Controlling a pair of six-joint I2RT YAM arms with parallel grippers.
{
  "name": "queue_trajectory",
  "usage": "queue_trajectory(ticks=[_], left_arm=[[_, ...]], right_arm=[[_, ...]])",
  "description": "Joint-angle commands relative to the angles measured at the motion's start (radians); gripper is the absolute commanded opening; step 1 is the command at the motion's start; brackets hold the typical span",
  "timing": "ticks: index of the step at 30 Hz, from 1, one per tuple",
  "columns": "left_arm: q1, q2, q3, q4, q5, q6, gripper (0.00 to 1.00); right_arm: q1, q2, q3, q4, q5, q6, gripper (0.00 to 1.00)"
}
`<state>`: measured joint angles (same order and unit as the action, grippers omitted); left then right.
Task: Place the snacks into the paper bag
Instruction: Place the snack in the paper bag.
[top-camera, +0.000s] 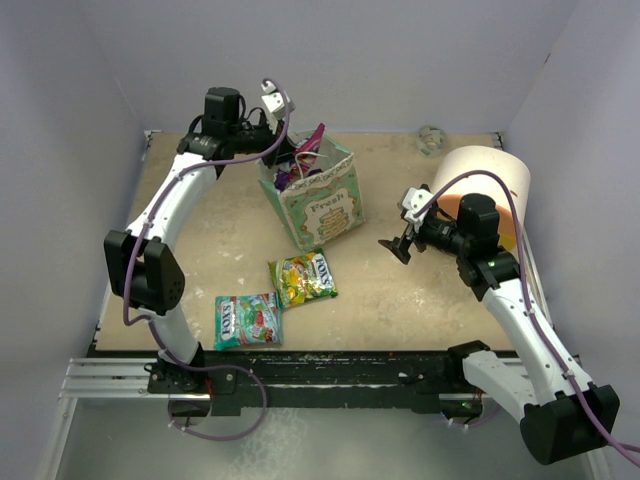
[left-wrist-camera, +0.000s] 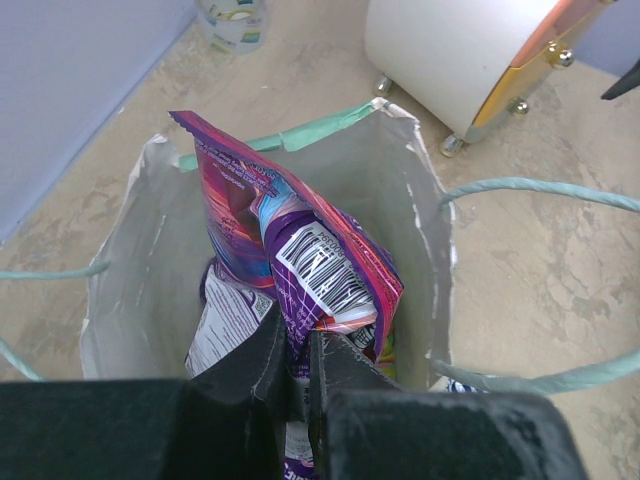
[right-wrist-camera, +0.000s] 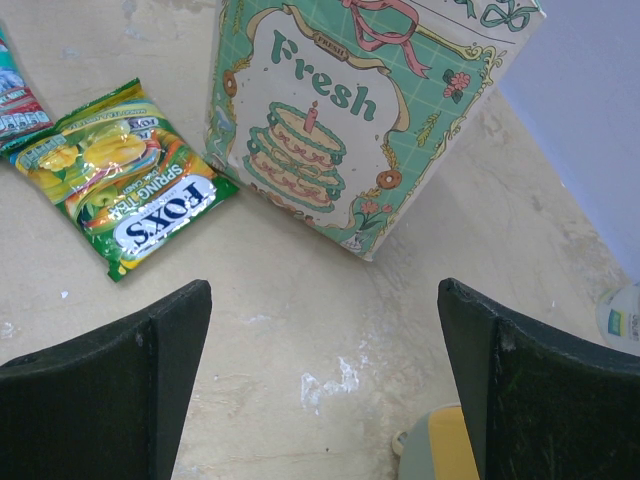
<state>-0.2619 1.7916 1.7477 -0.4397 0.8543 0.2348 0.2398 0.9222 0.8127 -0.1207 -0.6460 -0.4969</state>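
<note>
Top view: paper bag (top-camera: 325, 205) stands upright at mid-table, toward the far side, cake panel facing the arms. Left gripper (top-camera: 297, 160) hangs over the bag's mouth with a purple packet (top-camera: 314, 140) sticking up out of the opening beside it; jaw state not readable from here. Two snacks lie flat on the table (top-camera: 420, 300) near the bag's front: a yellow-green packet (top-camera: 303, 277) closest to the bag, and a teal-and-red packet (top-camera: 248, 320) nearer the arm bases, to its left. Right gripper (top-camera: 396, 246) sits right of the bag, apart from it, with a cream cylinder (top-camera: 485, 175) behind it. Left wrist view: looking down into the bag. Left gripper's jaws are pinched nearly together on the lower edge of the purple packet, which is crumpled, barcode side up, its top corner rising above the bag's rim. A white-and-purple packet (left-wrist-camera: 225, 325) lies deeper inside, against the left wall. Mint string handles (left-wrist-camera: 540, 185) loop out to either side. Right wrist view: right gripper's fingers (right-wrist-camera: 150, 340) are spread wide with nothing between them, only bare tabletop below. Bag front with "Fresh" and the tiered cake is ahead; yellow-green packet lies to its left, and an edge of the teal-and-red packet shows at the frame's left border.
</note>
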Motion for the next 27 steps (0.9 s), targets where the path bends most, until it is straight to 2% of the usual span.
queue_trajectory(ticks=[1, 13, 22, 27], left_arm=[[-0.010, 0.000, -0.009, 0.136, -0.040, -0.054, 0.00], [-0.023, 0.014, -0.001, 0.172, -0.088, -0.062, 0.00], [-0.027, -0.083, -0.133, 0.115, -0.149, 0.014, 0.00], [-0.035, -0.064, -0.131, 0.093, -0.136, 0.012, 0.00]], right_arm=[[-0.005, -0.014, 0.002, 0.038, -0.013, -0.006, 0.96], [-0.005, -0.002, -0.003, 0.039, -0.003, -0.011, 0.96], [-0.005, 0.002, -0.005, 0.039, 0.000, -0.018, 0.96], [-0.005, 0.000, -0.005, 0.039, -0.001, -0.016, 0.96]])
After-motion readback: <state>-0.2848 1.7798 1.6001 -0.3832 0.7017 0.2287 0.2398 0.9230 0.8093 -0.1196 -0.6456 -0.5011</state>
